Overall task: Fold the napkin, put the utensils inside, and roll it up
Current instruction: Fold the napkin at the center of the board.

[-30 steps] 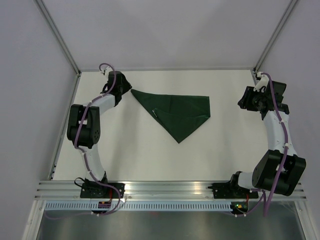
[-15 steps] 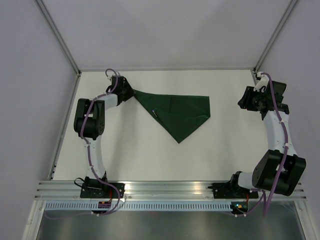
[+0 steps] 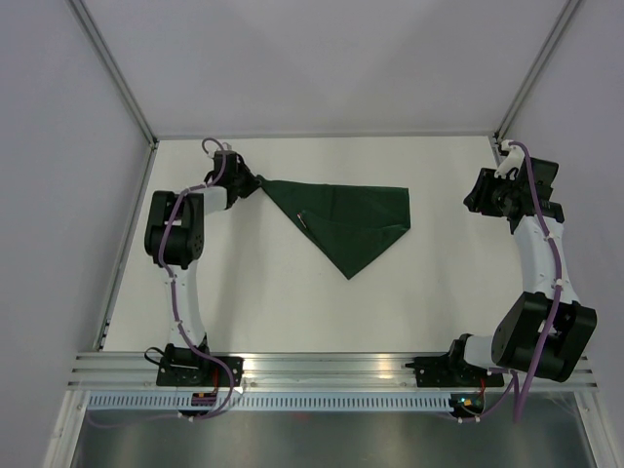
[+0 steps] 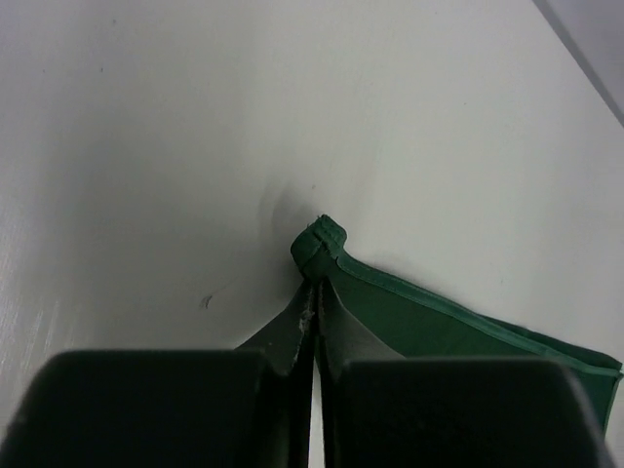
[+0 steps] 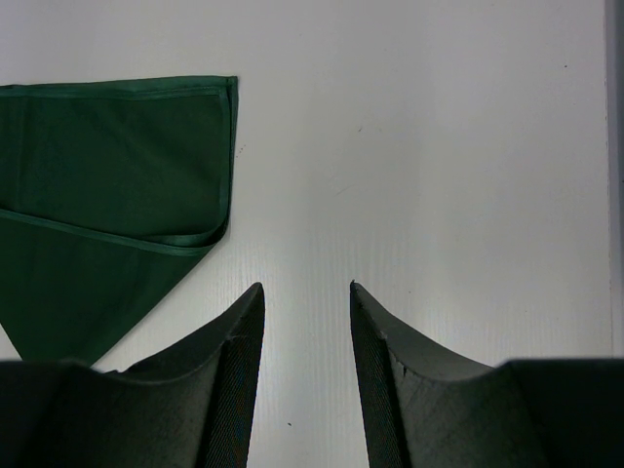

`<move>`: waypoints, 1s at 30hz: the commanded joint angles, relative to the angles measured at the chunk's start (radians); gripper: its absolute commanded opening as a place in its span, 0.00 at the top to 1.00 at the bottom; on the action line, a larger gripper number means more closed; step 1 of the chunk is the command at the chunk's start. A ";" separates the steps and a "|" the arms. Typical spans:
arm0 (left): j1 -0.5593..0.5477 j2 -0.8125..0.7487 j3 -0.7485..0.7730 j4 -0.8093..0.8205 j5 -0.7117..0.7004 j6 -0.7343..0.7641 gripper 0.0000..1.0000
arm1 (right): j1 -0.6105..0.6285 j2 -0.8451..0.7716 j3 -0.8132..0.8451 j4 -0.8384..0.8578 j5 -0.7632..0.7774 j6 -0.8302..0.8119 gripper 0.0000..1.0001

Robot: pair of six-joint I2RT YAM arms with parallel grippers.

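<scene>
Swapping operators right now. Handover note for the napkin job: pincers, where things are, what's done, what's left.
Left pincer: shut on the napkin at its left corner.
Right pincer: open, empty, over bare table beyond the napkin's right edge.
Napkin: folded into an uneven four-sided shape, lying flat, point toward the arm bases.
Fork: only a thin sliver shows at the fold near the left side. Likely tucked inside, but too small to be sure.
Done: the fold.
Left: confirm the fork is in, then roll.
</scene>
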 commanded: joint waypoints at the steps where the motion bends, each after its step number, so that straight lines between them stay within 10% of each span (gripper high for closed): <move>1: 0.012 -0.044 -0.064 0.128 0.045 -0.043 0.98 | 0.005 -0.016 0.001 0.017 -0.003 -0.003 0.54; 17: 0.012 -0.220 -0.275 0.712 0.520 -0.011 0.98 | 0.005 -0.016 -0.002 0.016 -0.009 -0.005 0.54; 30: -0.292 -0.260 -0.288 0.401 0.867 0.386 0.98 | 0.006 -0.020 -0.005 0.016 -0.016 -0.002 0.54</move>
